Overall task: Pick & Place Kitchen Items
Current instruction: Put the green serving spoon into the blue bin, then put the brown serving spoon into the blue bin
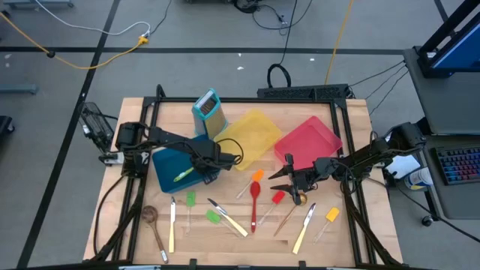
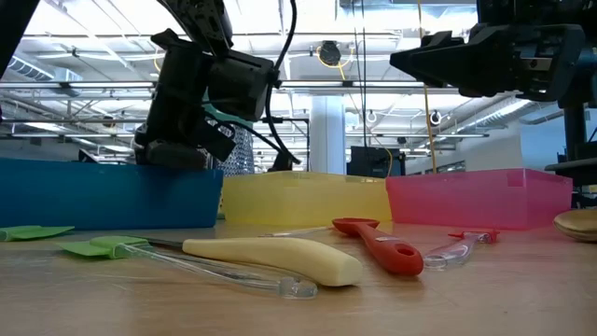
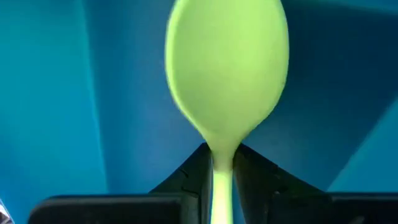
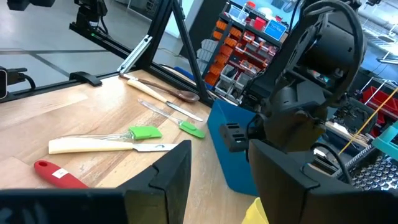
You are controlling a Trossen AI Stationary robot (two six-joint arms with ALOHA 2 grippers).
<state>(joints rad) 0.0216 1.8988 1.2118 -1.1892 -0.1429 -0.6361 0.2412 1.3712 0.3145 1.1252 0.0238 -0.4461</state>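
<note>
My left gripper (image 1: 199, 171) reaches down into the blue bin (image 1: 166, 160) and is shut on a light green spoon (image 1: 182, 177). In the low view the bin's wall (image 2: 103, 191) hides its fingertips. My right gripper (image 1: 283, 177) hangs open and level above the table, over the red spoon (image 1: 255, 199) and the orange-headed spatula (image 1: 257, 177), touching nothing. More utensils lie flat on the wood near the front edge: green spatulas (image 1: 190, 199), cream-handled knives (image 1: 172, 225) and a wooden spoon (image 1: 152, 217). My left gripper pinches the green spoon's handle just behind the bowl (image 3: 222, 163) between its two fingers. The fingers come steeply from above and lie along the spoon. The bowl (image 3: 227, 74) sticks out past the fingertips, low over the bin's floor; whether it touches the floor I cannot tell.
The yellow bin (image 1: 255, 132) and the red bin (image 1: 309, 139) stand behind my right gripper. A teal-framed grater (image 1: 208, 111) stands upright at the back. A red spatula (image 1: 277, 197), a yellow spatula (image 1: 331, 215) and another knife (image 1: 304, 229) lie at the front right.
</note>
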